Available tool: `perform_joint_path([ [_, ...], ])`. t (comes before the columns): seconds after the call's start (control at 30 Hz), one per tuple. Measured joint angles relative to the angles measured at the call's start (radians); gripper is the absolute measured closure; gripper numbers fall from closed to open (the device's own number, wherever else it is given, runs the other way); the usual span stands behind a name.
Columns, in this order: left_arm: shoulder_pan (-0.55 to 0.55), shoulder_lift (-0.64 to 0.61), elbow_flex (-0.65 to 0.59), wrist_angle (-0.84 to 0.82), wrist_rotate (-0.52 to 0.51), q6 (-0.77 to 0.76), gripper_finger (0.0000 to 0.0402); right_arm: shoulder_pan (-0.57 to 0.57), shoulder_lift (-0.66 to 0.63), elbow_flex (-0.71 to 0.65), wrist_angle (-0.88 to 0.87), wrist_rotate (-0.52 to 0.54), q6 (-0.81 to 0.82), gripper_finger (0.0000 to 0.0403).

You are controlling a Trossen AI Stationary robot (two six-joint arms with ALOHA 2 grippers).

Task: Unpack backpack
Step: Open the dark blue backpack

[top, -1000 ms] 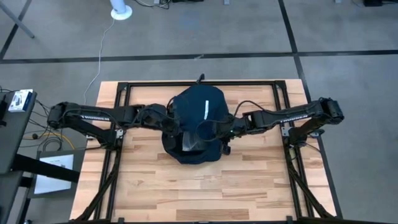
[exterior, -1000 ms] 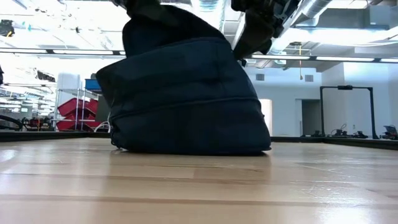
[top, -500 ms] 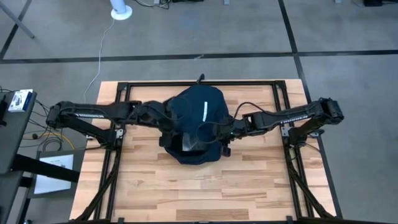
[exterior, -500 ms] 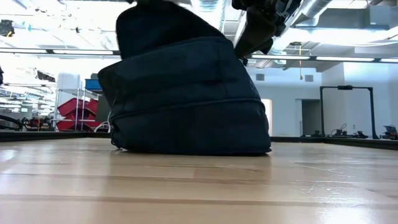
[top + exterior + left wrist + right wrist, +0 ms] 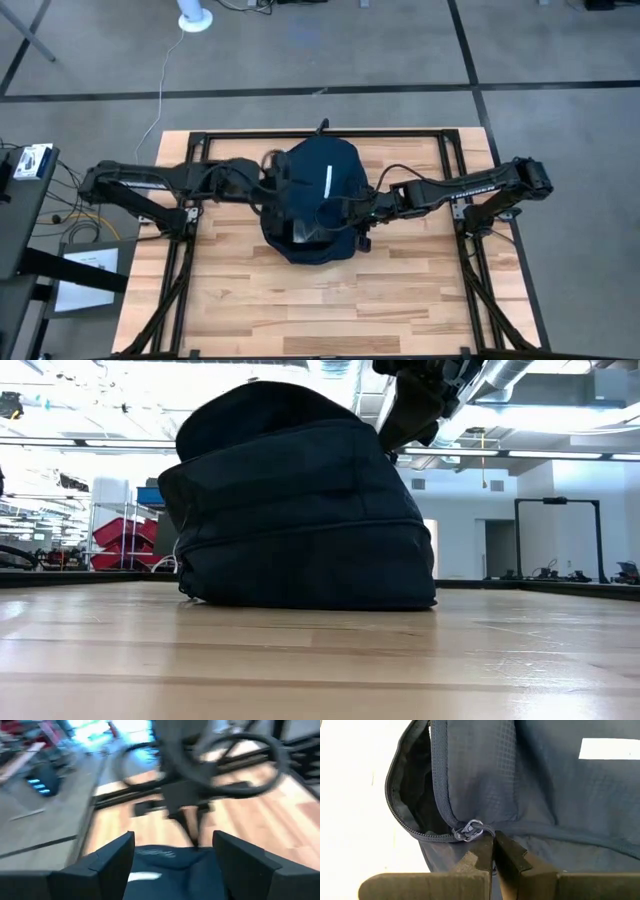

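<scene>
The dark navy backpack (image 5: 318, 200) stands on its base in the middle of the table, with its white stripe (image 5: 328, 178) on top. Its top is a rounded dome in the low view (image 5: 290, 500). The zipper is partly undone, and the opening (image 5: 412, 795) gapes on the side toward the table's near edge. My right gripper (image 5: 493, 851) is shut at the zipper slider on the backpack's right side. My left gripper (image 5: 172, 850) hovers open above the backpack's left shoulder (image 5: 272, 175) and touches nothing. My right gripper pinches the backpack between its two fingers right at the zipper slider (image 5: 470, 831), at the closed end of the opening. The fingertips hide whether they hold the pull tab or the fabric. They come slanting down from the table's right. The backpack stays on the table.
A black metal frame (image 5: 190, 150) runs around the wooden tabletop. Bare wood (image 5: 330, 300) lies between the backpack and the near edge. Something pale grey (image 5: 305, 228) shows in the backpack's opening.
My left gripper has opened, let go of the backpack's top, and risen almost straight up, out of the low view. The pulled-up top fabric has sunk back into a rounded dome. The right gripper has kept its hold.
</scene>
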Motion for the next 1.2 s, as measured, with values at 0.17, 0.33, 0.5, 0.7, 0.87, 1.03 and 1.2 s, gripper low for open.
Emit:
perform_joint_path([
  [0.17, -0.066, 0.111, -0.002, -0.029, -0.061, 0.133, 0.0146, -0.003, 0.0, 0.0, 0.004, 0.0, -0.017, 0.0403],
  [0.33, -0.087, 0.153, 0.029, -0.013, -0.104, 0.185, 0.0146, -0.003, 0.0, 0.0, 0.004, 0.0, -0.017, 0.0403],
  [0.5, -0.075, 0.153, 0.02, -0.027, -0.105, 0.219, 0.0146, -0.003, 0.0, 0.0, 0.003, 0.0, -0.016, 0.0403],
  [0.7, -0.063, 0.166, -0.024, -0.02, -0.104, 0.224, 0.0146, -0.022, 0.0, 0.0, 0.018, -0.002, -0.01, 0.0403],
  [0.87, -0.062, 0.243, -0.026, 0.023, -0.103, 0.246, 0.0146, -0.03, 0.0, 0.0, 0.035, -0.002, -0.004, 0.0403],
  [1.03, -0.059, 0.319, -0.026, 0.048, -0.168, 0.283, 0.0146, -0.023, 0.0, 0.0, 0.035, -0.002, -0.004, 0.0403],
  [1.2, -0.052, 0.312, -0.018, 0.102, -0.21, 0.208, 0.0161, -0.012, 0.0, 0.0, 0.033, -0.001, 0.006, 0.0403],
])
